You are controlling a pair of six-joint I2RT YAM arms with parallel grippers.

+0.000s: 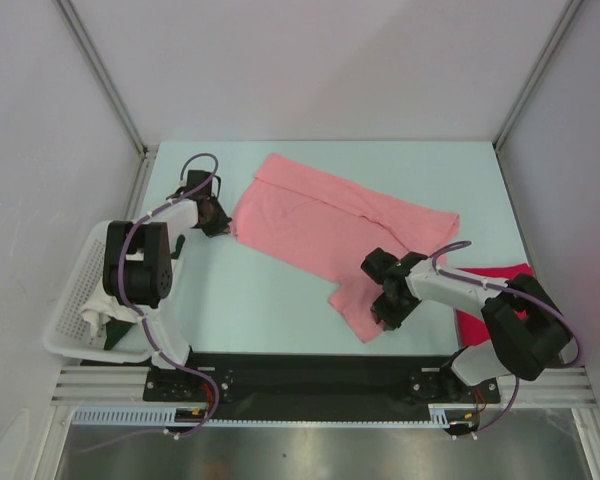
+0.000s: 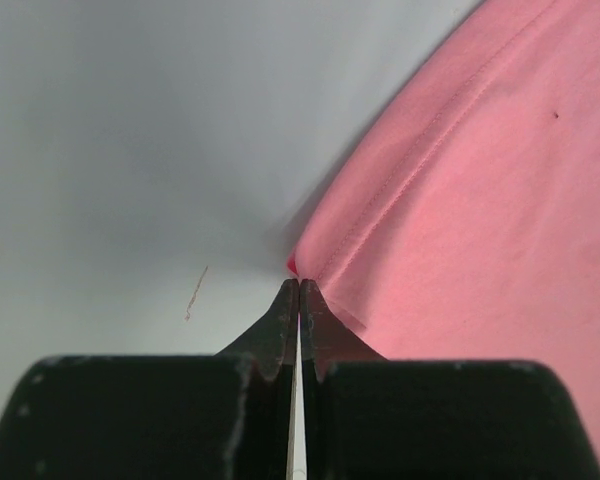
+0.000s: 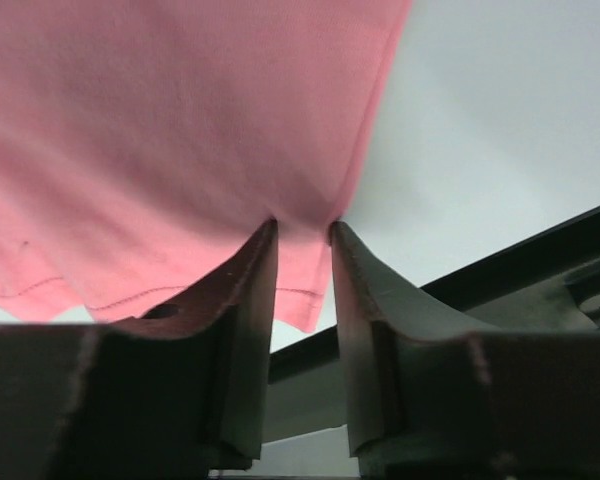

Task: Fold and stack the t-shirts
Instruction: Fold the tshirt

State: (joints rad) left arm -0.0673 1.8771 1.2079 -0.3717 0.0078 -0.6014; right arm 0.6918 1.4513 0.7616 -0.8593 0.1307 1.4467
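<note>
We are seeing a pale table [image 1: 280, 300] bearing a salmon-pink t-shirt [image 1: 330, 225] at centre, a magenta-red t-shirt [image 1: 485, 320] lower right, a white basket [image 1: 75, 320] lower left.

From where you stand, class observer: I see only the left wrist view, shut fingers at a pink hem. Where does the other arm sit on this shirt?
Observer: The right gripper is at the near flap of the salmon-pink t-shirt, its jaws part-open with cloth bunched between them.
Operator: Is the second shirt visible?
Observer: Yes, a magenta-red t-shirt lies near right, mostly hidden by the right arm.
Operator: Anything beside my arm?
Observer: A white basket sits at the near left edge.
</note>
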